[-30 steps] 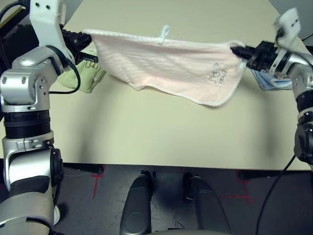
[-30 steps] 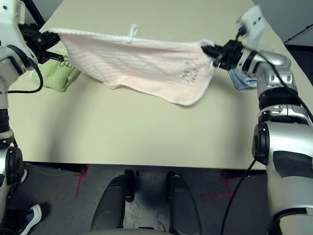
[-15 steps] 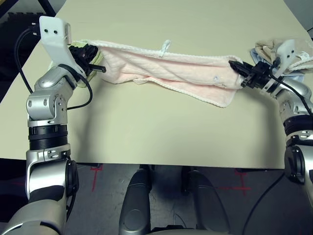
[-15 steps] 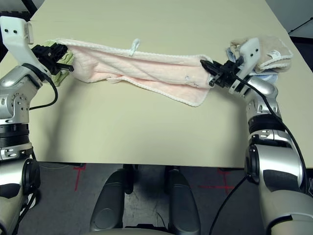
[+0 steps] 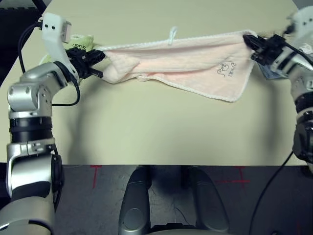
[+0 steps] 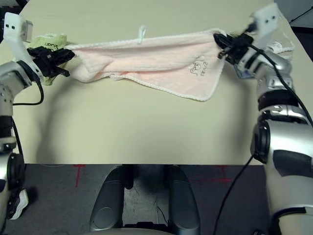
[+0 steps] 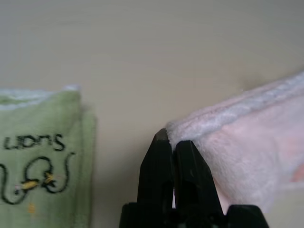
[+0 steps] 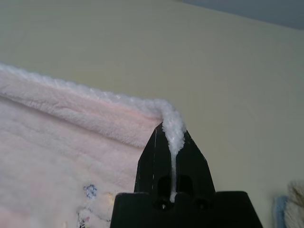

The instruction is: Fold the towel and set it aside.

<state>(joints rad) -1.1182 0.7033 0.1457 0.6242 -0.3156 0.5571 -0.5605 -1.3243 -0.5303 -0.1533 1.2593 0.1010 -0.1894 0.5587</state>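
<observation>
Above the table, left claw and right claw each pinch a trimmed towel corner, stretching it.

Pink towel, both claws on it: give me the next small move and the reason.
Probably carry both corners forward and lower them, so the hanging half lays flat on the table. The left claw and right claw are each shut on a top corner of the pink towel, stretched between them. The left side is bunched and the right flap droops.
</observation>
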